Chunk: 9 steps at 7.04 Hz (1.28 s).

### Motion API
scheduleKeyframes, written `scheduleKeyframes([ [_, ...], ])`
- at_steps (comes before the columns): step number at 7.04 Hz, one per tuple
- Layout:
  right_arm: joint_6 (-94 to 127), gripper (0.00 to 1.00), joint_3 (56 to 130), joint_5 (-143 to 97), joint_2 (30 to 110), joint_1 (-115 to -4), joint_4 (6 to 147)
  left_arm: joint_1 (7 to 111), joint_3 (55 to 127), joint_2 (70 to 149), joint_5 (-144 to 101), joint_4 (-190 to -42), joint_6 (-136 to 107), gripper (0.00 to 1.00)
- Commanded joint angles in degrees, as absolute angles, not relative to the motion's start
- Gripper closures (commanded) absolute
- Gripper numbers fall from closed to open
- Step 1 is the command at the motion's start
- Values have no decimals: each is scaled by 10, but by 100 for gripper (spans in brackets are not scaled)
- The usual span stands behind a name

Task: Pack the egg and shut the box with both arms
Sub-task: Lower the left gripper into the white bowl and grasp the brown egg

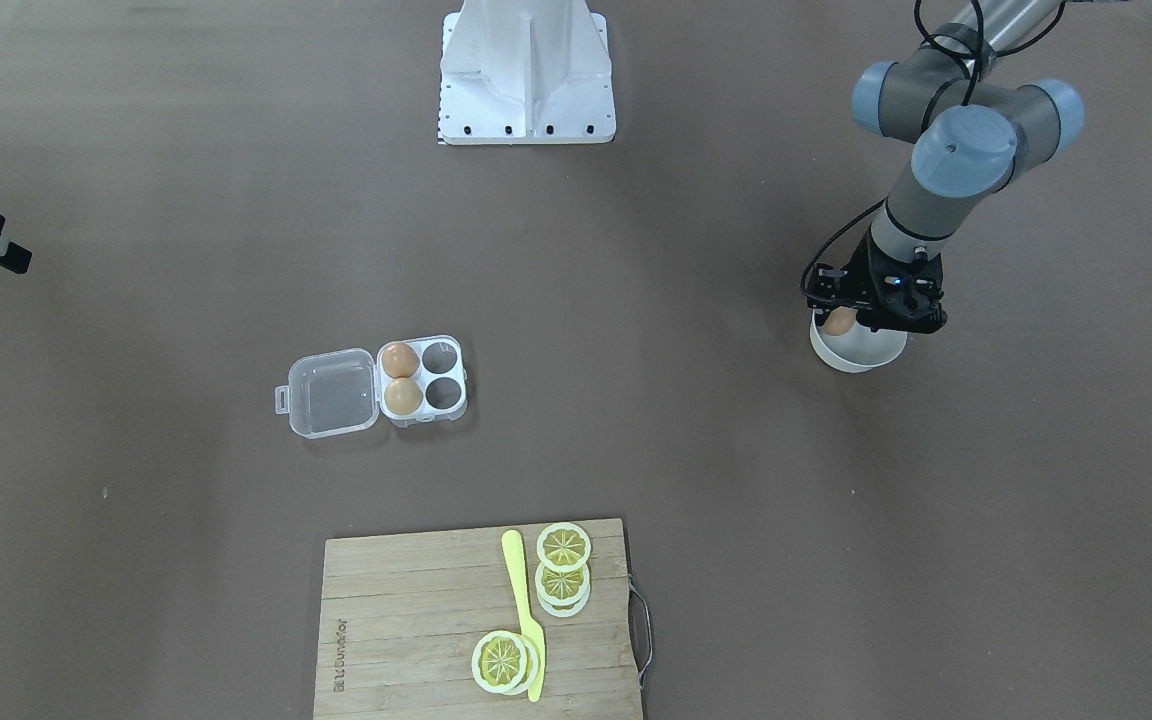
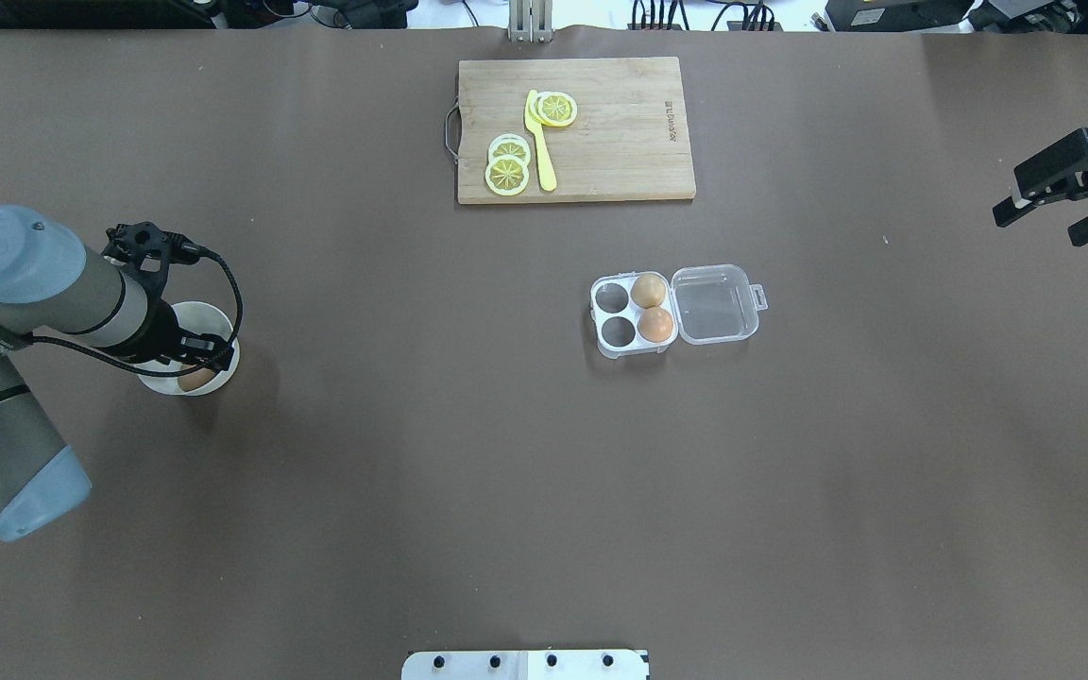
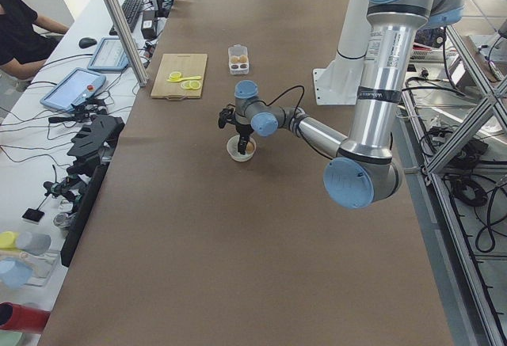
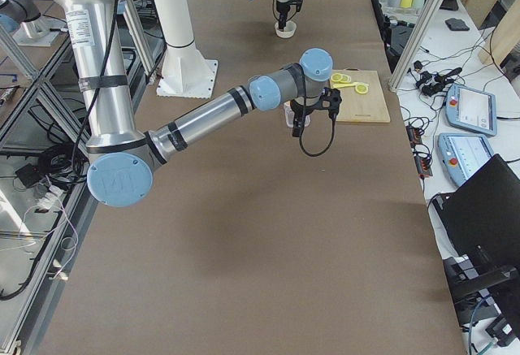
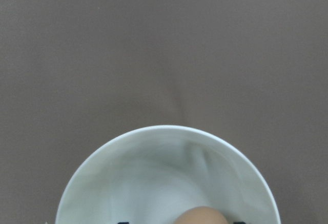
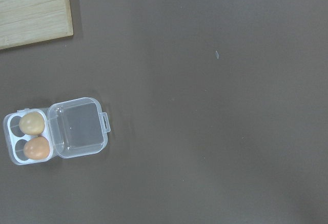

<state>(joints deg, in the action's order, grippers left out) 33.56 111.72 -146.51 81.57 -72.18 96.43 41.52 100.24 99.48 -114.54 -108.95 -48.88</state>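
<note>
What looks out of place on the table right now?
Nothing stands out. The box sits flat with its lid open and two eggs seated in cells. The left claw is down in the white bowl at the third egg.

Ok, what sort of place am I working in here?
Most likely a robotics lab, not a kitchen: a brown-covered table inside an aluminium frame, side desks with control tablets, and a person at a keyboard.

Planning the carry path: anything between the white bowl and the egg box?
Nothing: bare brown table between bowl and box, per the overhead view.
</note>
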Motion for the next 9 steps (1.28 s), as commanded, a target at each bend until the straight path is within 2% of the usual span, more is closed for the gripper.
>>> scheduleKeyframes([
  [1,336,0,1116,-1466,810,-721,965,414,1006,993,-1149,-1091,-496,24],
  [8,336,0,1116,-1465,809,-721,965,409,1010,987,-1150,-1089,-497,25],
  [9,336,0,1116,-1465,809,-720,965,409,1011,987,-1150,-1089,-497,29],
])
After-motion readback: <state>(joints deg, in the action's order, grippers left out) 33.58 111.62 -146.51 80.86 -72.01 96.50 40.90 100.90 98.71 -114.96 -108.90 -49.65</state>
